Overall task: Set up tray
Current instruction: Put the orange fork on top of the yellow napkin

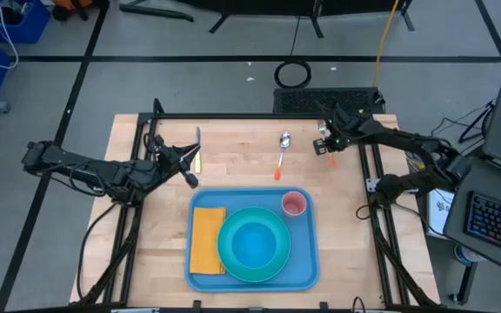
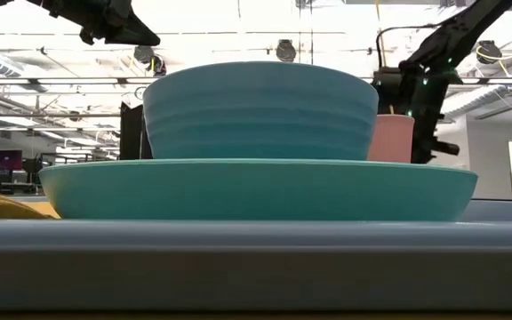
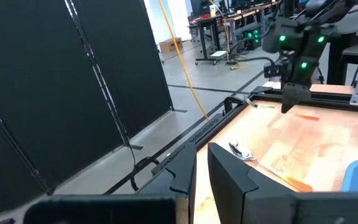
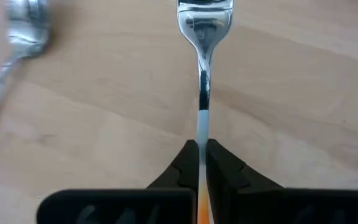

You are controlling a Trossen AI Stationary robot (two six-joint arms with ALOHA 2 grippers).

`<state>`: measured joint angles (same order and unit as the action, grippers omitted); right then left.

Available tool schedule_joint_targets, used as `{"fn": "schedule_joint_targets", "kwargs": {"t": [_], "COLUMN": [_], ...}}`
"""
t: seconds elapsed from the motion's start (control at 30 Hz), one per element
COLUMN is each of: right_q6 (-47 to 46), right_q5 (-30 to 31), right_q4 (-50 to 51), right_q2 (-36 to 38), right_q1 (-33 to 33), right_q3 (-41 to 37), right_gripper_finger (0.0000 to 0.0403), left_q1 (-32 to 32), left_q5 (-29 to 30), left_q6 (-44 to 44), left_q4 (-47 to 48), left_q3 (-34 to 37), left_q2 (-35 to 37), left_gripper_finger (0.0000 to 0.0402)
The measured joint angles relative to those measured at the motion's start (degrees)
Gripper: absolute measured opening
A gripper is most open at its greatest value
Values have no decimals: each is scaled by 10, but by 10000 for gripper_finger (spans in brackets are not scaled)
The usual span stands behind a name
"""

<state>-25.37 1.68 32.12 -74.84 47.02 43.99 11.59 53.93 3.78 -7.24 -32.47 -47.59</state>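
The light-blue tray (image 1: 307,269) lies at the table's near middle. On it are a folded yellow napkin (image 1: 207,239), a turquoise plate (image 1: 233,265) carrying a bowl (image 1: 255,243), and a pink cup (image 1: 294,203). A spoon (image 1: 283,152) with an orange handle rests flat on the wood beyond the tray. My right gripper (image 1: 324,148), at the far right, is shut on a fork (image 4: 204,25). My left gripper (image 1: 190,172) hovers high over the table's left side, its fingers a narrow gap apart with nothing between them. A knife (image 1: 197,139) lies beside it. My right gripper pinches the fork between its two fingers on the white part of the handle, just behind the metal neck. The fingers come from above, and the fork runs along them, head forward. The orange handle (image 1: 330,162) sticks out behind. The fork lies level at or just above the wood; which, I cannot tell.
Bare wood stretches along the far part of the table between the spoon and the knife, and to the left and right of the tray. Black frame rails (image 1: 233,116) edge the table top. A keyboard and cables sit beyond the right edge.
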Motion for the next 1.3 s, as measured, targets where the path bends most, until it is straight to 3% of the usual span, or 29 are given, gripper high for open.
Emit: {"fn": "schedule_joint_targets", "kwargs": {"t": [0.43, 0.7, 0.97, 1.23, 1.3], "right_q6": [5, 26, 103, 179, 187], "right_q5": [0, 0, 0, -5, -2], "right_q4": [-148, -308, -484, -681, -718], "right_q2": [55, 64, 64, 64, 64], "right_q1": [-107, -189, -285, -369, -383], "right_q3": [0, 0, 1, -28, -39], "right_gripper_finger": [1, 1, 1, 1, 1], "left_q1": [0, 0, -1, 2, 6], "left_q5": [-3, -139, -186, -333, -344], "left_q6": [24, 66, -22, 102, 146], "left_q4": [1, -39, -75, -87, -100], "left_q3": [0, 0, 0, 0, 0], "left_q2": [0, -5, -5, -16, -28], "left_gripper_finger": [47, 47, 47, 47, 47]}}
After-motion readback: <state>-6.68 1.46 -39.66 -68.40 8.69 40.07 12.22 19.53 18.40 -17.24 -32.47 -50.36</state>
